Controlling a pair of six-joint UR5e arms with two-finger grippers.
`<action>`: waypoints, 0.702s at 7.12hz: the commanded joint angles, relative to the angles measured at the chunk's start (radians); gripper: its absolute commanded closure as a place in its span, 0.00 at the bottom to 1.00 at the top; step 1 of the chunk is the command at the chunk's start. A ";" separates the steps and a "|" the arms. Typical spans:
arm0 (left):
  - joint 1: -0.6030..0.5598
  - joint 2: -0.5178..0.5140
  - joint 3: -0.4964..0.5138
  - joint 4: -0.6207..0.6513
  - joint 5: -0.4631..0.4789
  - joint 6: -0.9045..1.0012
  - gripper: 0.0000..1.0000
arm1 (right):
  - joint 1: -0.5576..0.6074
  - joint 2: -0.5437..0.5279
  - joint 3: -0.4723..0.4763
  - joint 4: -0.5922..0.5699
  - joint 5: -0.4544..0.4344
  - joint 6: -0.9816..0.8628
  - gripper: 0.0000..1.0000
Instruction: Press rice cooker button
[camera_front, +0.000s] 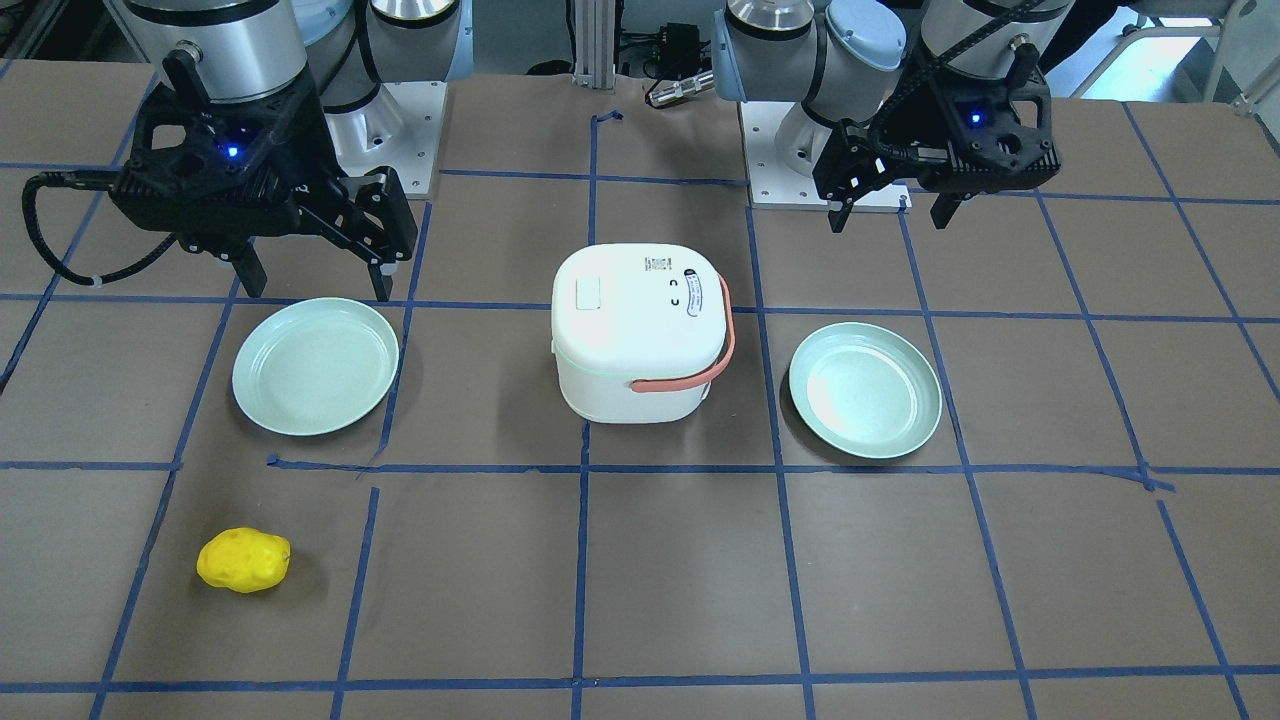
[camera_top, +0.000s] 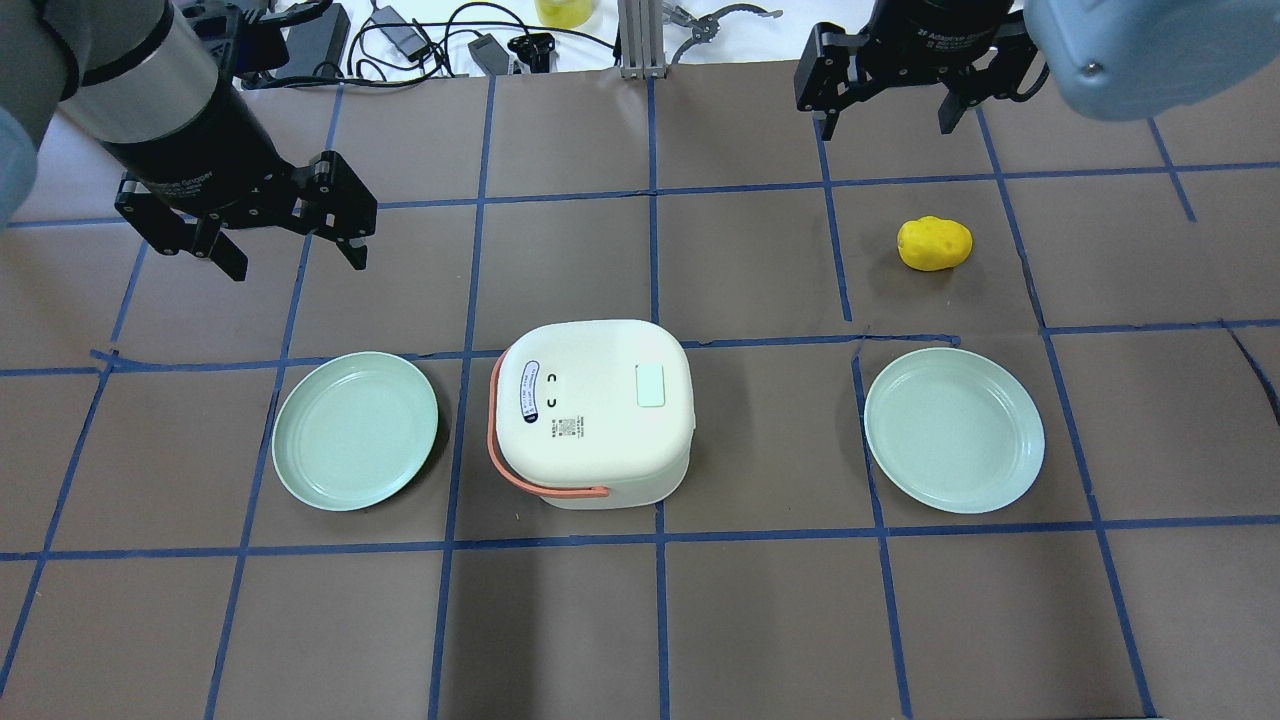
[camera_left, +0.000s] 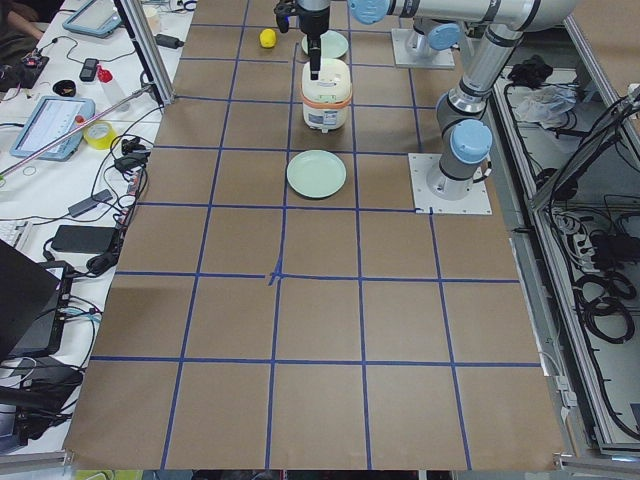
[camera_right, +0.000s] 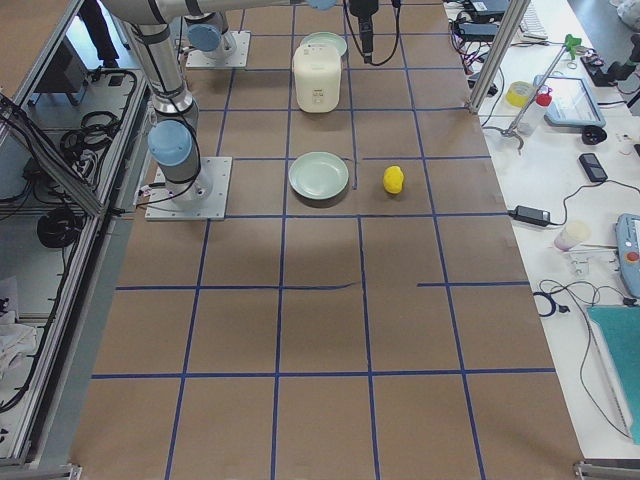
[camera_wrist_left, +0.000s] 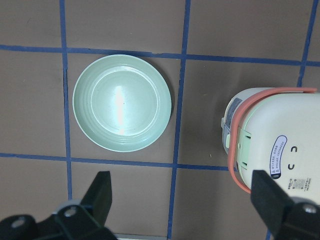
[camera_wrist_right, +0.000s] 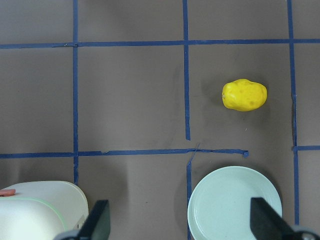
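Note:
The white rice cooker (camera_top: 590, 410) with a salmon handle stands at the table's middle, lid shut. A pale green square button (camera_top: 650, 385) sits on its lid, also seen in the front view (camera_front: 588, 293). An oval control label (camera_top: 528, 392) lies near the handle side. My left gripper (camera_top: 298, 262) is open and empty, up in the air near the left plate, apart from the cooker. My right gripper (camera_top: 888, 125) is open and empty, high over the far right. The left wrist view shows the cooker (camera_wrist_left: 275, 145) at its right edge. The right wrist view shows only its corner (camera_wrist_right: 40, 210).
Two pale green plates flank the cooker, the left plate (camera_top: 355, 430) and the right plate (camera_top: 953, 430). A yellow potato (camera_top: 934, 243) lies beyond the right plate. Cables and devices line the far table edge (camera_top: 420, 40).

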 joint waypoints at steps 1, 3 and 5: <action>0.000 0.000 0.000 0.000 0.000 0.000 0.00 | -0.001 0.000 0.000 0.001 0.000 0.001 0.00; 0.000 0.000 0.000 0.000 0.000 0.000 0.00 | 0.002 0.000 0.007 0.001 0.003 0.001 0.00; 0.000 0.000 0.000 0.000 0.000 0.000 0.00 | 0.002 0.000 0.011 -0.002 0.005 -0.001 0.00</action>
